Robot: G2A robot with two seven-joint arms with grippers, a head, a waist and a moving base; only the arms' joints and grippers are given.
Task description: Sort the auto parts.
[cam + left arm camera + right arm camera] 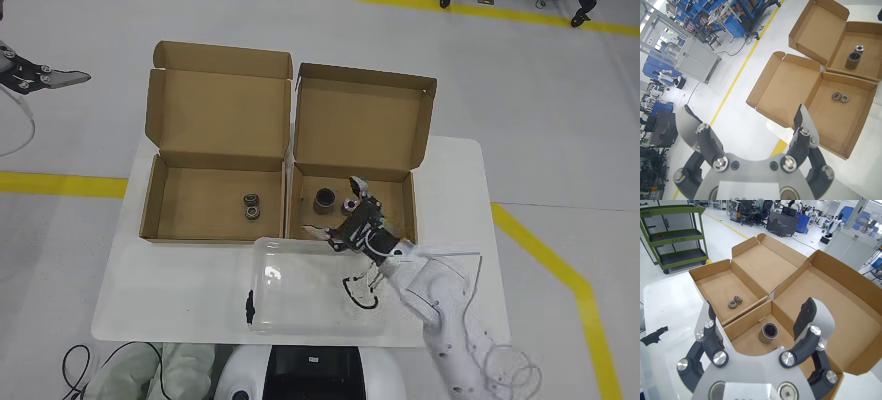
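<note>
Two bearings [250, 205] lie touching each other in the left box [218, 112], toward its right side. A dark sleeve [324, 201] stands upright in the right box [360, 122], with a small steel collar [348, 207] just right of it. I see my right gripper [757, 317] over that box's near wall, close to the collar, fingers wide, nothing held. The left gripper [744, 115] is far left, off the table [455, 190], also wide and empty. A clear tray [262, 282] sits near-side of the boxes.
</note>
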